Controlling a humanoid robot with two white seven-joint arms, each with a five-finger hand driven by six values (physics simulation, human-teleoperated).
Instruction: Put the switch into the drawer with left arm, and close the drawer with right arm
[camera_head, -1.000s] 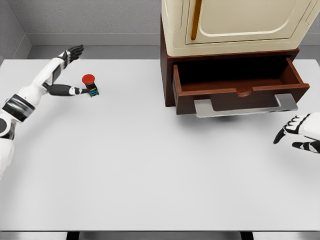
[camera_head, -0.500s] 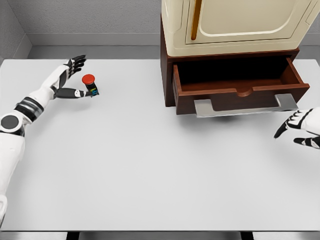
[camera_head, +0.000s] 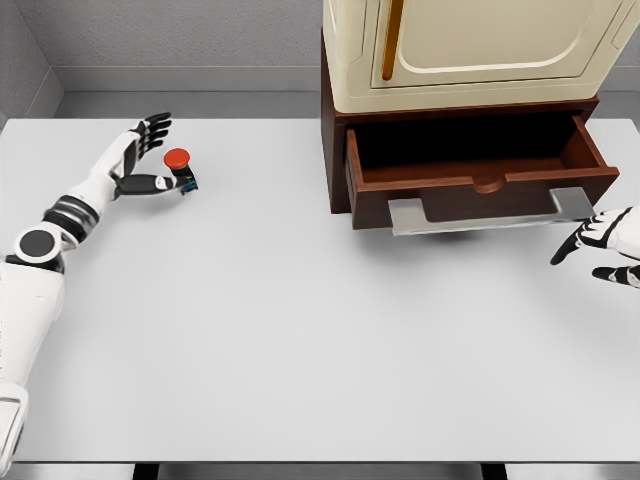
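Note:
The switch (camera_head: 179, 167) is a small dark block with a red round button on top, standing on the white table (camera_head: 300, 330) at the far left. My left hand (camera_head: 150, 155) is right beside it on its left, fingers spread above and behind it, thumb reaching to its base; it is open and does not enclose the switch. The brown wooden drawer (camera_head: 480, 170) stands pulled out, empty inside, with a grey metal handle (camera_head: 490, 212) in front. My right hand (camera_head: 600, 245) hovers open at the right edge, just below and right of the handle.
A cream cabinet (camera_head: 470, 45) with an orange bar handle sits on top of the drawer's brown housing. Grey walls close off the back and left of the table.
The left arm has drawn in closer to the switch, its hand now cupped around the switch's left side. The right hand has risen slightly toward the drawer handle.

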